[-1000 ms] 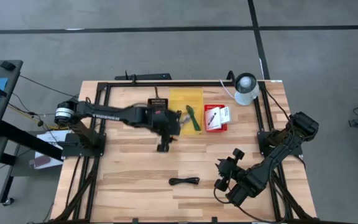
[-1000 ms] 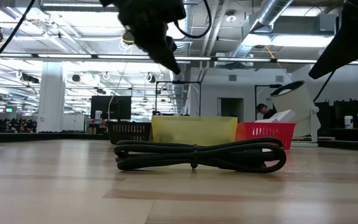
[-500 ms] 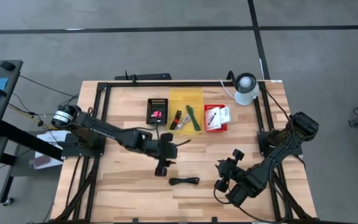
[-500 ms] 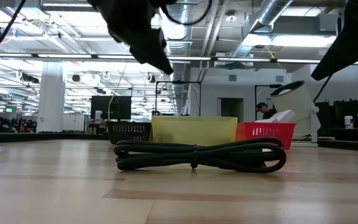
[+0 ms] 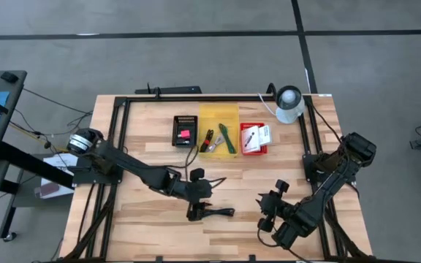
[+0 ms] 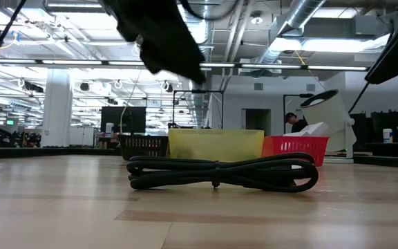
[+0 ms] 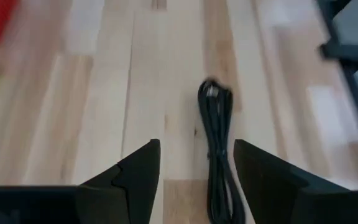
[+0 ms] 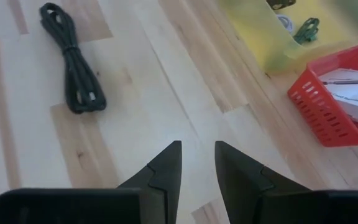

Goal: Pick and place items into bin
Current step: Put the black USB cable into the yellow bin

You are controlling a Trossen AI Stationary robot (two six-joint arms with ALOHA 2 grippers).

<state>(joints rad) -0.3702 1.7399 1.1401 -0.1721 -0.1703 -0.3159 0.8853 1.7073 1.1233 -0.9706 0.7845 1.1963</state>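
One coiled black cable (image 5: 218,212) is lying alone on the table (image 5: 145,226) near its front edge, and you are looking at the only item not in a bin. Your left gripper (image 5: 194,213) is hanging just at the cable's left end in the high view. In the left wrist view its two fingers (image 7: 135,180) are standing well apart, with the cable (image 7: 217,162) running up between them, closer to one finger than the other; nothing is being gripped. In the low view the cable (image 6: 220,173) is resting flat on the wood while the left arm is showing only as a dark blur above it, so you cannot tell from there whether the fingers are touching the table.

Your right gripper (image 5: 267,212) is waiting at the front right, well apart from the cable. Its fingers (image 8: 166,171) are sitting close together with a narrow gap and are holding nothing.

At the far middle of the table three bins are standing in a row. You are seeing a black bin (image 5: 185,130) on the left with a pink piece (image 5: 184,134) inside, a yellow bin (image 5: 218,128) in the middle holding a green piece (image 5: 227,139) and some small dark items, and a red bin (image 5: 253,139) on the right holding white flat pieces (image 5: 258,134). The right wrist view is showing the red bin (image 8: 328,106) and the yellow bin (image 8: 260,31) side by side, beyond the cable (image 8: 73,62). A white lamp (image 5: 289,102) is standing at the far right corner.
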